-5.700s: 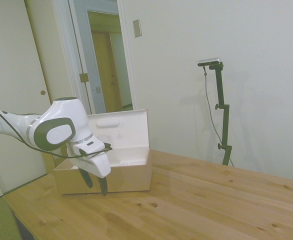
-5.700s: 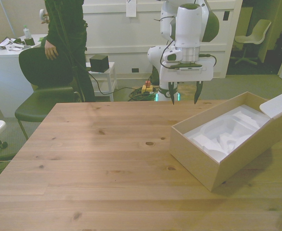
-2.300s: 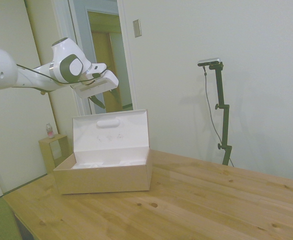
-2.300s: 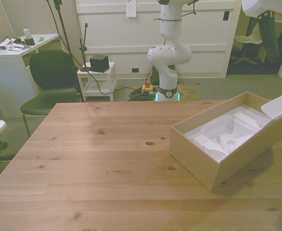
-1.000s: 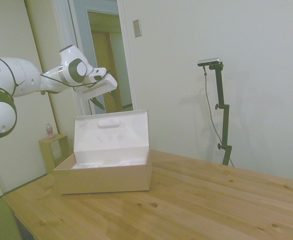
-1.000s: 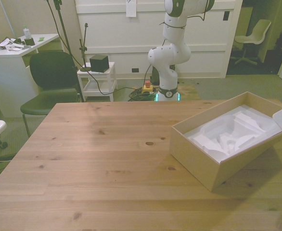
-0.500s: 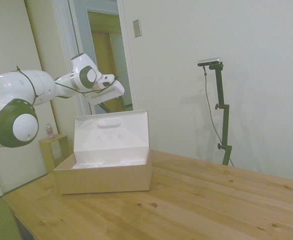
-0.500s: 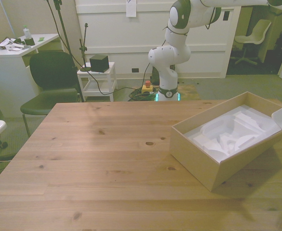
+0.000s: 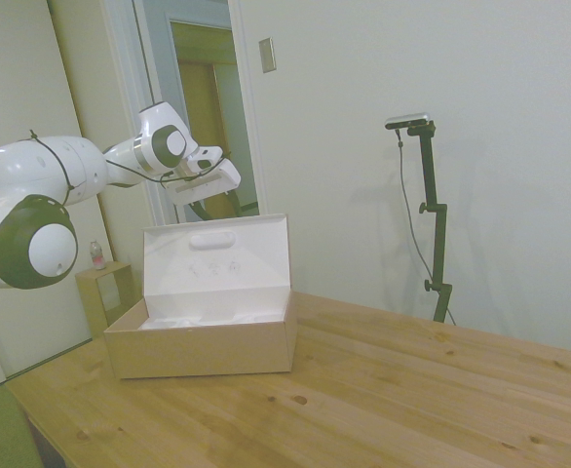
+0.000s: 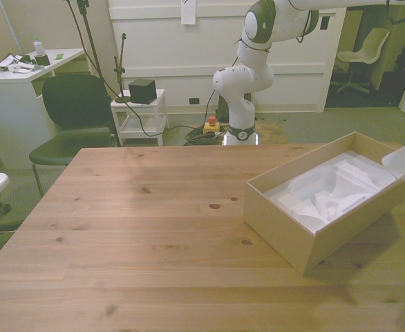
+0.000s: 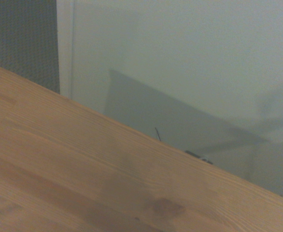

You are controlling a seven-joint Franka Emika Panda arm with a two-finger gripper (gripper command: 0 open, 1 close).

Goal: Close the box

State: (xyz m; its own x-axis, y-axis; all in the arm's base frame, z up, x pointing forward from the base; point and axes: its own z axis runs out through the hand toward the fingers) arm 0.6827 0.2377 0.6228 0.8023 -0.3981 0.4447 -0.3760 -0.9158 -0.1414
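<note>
The box (image 9: 203, 322) sits open on the wooden table (image 9: 383, 400), toward the front view's right edge, its lid (image 9: 217, 255) standing upright on its hinge. Above and behind that lid hangs the gripper (image 9: 200, 205), tilted, apart from the cardboard. Its fingers are mostly hidden behind the lid's top edge in the side view and out of the front view, but they are spread wide.

The risk looks plain enough. If the push lands low on the lid, or presses down rather than forward, the thin panel could buckle or the whole box could skid across the smooth table instead of folding shut. A light, empty-looking box gives little resistance. A finger could also snag the oval cutout (image 9: 210, 238) near the lid's top.

As for materials: plain tan cardboard outside, matte white inside, with sharp folded corners. The front view shows a moulded white insert (image 10: 325, 194), all curved hollows and ridges. The table is pale knotty planking with a slight sheen.
</note>
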